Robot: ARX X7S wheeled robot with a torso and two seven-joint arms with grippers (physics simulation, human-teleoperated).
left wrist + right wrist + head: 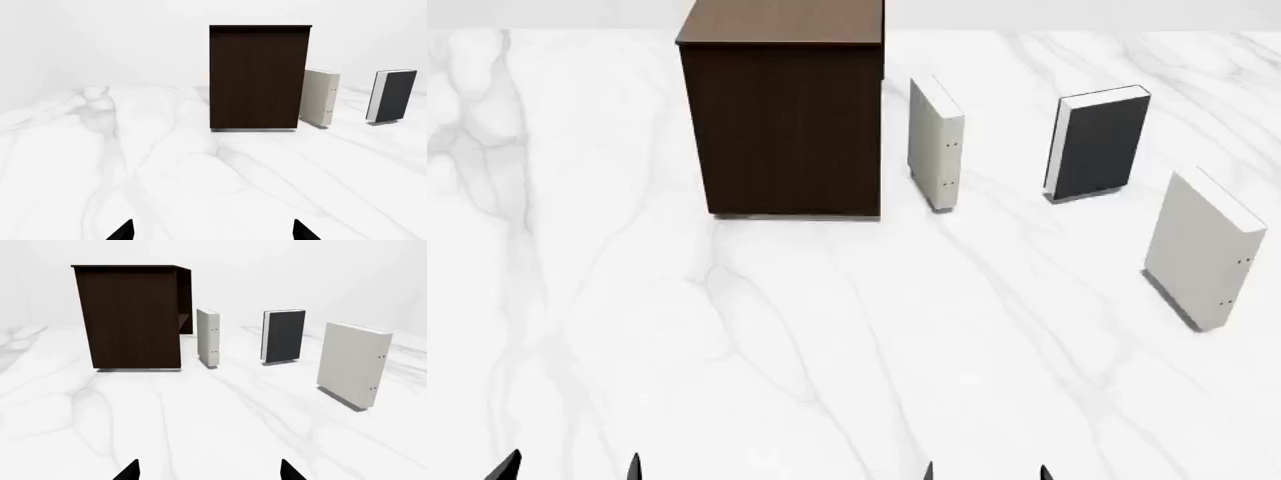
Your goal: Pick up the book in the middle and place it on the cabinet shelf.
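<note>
With both claws spread and empty, the right claw should reach the upright dark book, pinching its sides clear of both white books.

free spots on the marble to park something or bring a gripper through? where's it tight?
Bare marble table left of the cabinet and across the whole near stretch between both open grippers and the books. The cabinet top is bare too. Tight: the narrow gap between the cabinet and the nearest off-white book. The dark grey book and the right off-white book stand somewhat wider apart.
</note>
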